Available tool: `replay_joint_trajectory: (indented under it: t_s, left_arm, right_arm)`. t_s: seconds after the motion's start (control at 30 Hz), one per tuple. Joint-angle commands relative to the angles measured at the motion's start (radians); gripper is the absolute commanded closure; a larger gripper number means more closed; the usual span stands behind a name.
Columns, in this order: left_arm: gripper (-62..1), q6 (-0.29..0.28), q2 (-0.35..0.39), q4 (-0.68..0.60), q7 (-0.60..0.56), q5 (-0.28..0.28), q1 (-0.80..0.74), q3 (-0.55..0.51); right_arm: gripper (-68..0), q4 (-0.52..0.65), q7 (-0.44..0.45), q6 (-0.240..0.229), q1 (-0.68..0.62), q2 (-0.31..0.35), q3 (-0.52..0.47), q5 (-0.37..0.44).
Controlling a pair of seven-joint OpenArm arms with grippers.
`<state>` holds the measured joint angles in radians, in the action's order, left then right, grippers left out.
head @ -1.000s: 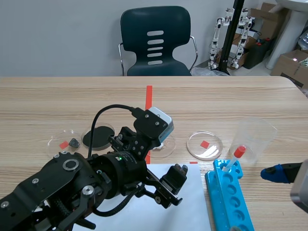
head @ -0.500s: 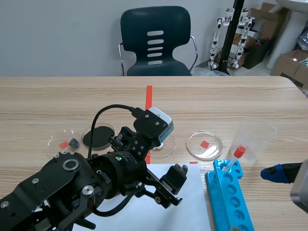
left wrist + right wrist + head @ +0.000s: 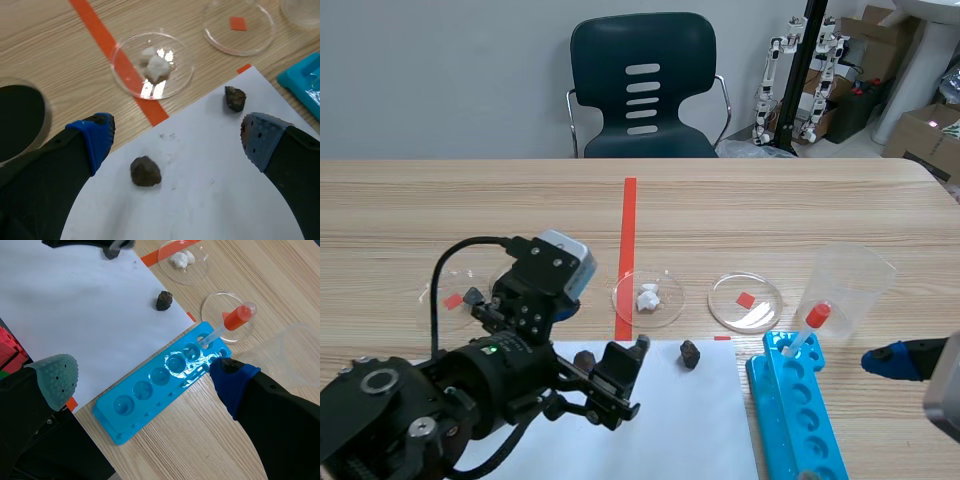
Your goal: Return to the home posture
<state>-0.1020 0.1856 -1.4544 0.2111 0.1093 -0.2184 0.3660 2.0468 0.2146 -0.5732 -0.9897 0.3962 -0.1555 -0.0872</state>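
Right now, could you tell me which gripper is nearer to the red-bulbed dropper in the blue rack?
Right. The right gripper sits just beside the blue rack holding the dropper; the left gripper hangs over the white paper, farther off.

Light wood-grain table (image 3: 820, 200), with an orange-red tape line (image 3: 628, 215) running up the frame center. Lower center is a white paper sheet (image 3: 710, 430), and just right of it a blue well tray (image 3: 805, 425), with a clear plastic cup (image 3: 855, 285) just beyond its upper end, at mid right. Three clear petri dishes sit in a row across mid-frame: left dish (image 3: 435, 290) at mid left, center dish (image 3: 665, 312) on the tape line, right dish (image 3: 760, 312) right of center.
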Motion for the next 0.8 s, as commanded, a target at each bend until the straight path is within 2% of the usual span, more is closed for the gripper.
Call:
replay_joint_trajectory:
  t_s: [0.0, 0.13, 0.3, 0.47, 0.6, 0.77]
  left_arm:
    - [-52.7, 0.0, 0.001, -0.065, -0.018, 0.001, -0.034, -0.03]
    - [-52.7, 0.001, 0.001, -0.163, -0.062, -0.003, -0.137, -0.12]
    - [-52.7, 0.001, 0.001, -0.293, -0.102, -0.035, -0.278, -0.234]
    - [-52.7, 0.001, 0.0, -0.413, -0.131, -0.035, -0.43, -0.341]
    - [-52.7, 0.0, 0.0, -0.474, -0.169, -0.035, -0.538, -0.409]
    - [-52.7, 0.0, 0.001, -0.517, -0.17, -0.036, -0.641, -0.446]
  right_arm:
    - [-54.7, 0.016, 0.008, 0.001, 0.006, 0.011, -0.002, 0.008]
    - [-54.7, 0.016, 0.008, 0.001, 0.006, 0.011, -0.002, 0.008]
    - [-54.7, 0.016, 0.008, 0.001, 0.006, 0.011, -0.002, 0.008]
    - [-54.7, 0.016, 0.008, 0.001, 0.006, 0.011, -0.002, 0.008]
    - [-54.7, 0.016, 0.008, 0.001, 0.006, 0.011, -0.002, 0.008]
    - [-54.7, 0.016, 0.008, 0.001, 0.006, 0.011, -0.002, 0.008]
